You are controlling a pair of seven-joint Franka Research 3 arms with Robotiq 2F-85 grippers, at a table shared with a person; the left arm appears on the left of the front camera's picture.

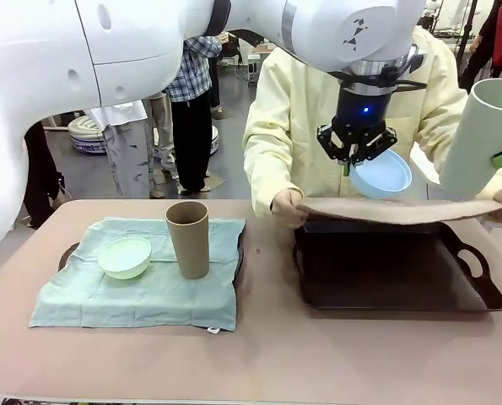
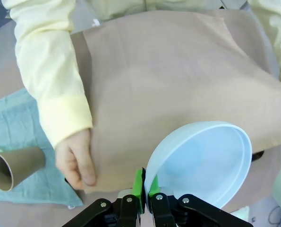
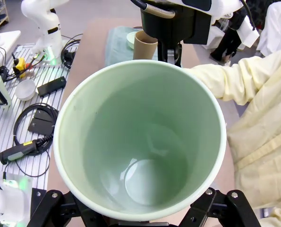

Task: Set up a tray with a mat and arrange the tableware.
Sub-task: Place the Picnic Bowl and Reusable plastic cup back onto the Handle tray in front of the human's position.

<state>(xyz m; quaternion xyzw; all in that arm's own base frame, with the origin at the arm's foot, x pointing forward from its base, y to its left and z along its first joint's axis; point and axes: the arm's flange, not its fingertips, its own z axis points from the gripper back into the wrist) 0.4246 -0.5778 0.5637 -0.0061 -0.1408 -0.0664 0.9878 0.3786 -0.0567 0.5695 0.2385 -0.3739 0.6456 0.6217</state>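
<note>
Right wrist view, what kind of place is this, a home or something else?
Probably a robotics lab or workshop, not a home: another white robot arm stands at a side bench strewn with cables, and people stand on an open concrete floor.

A glossy light blue round bowl [image 1: 382,175] and a tall pale sage green cup [image 1: 484,135] show above a flat tan fabric mat [image 1: 402,208] and a black rectangular handled tray [image 1: 394,270]. On the plain teal cloth [image 1: 141,274] near the beige table's [image 1: 276,354] left edge are a tan brown cup [image 1: 188,239] and a pale mint green bowl [image 1: 125,256]. The person's sleeves [image 2: 46,71] are pale yellow.
</note>
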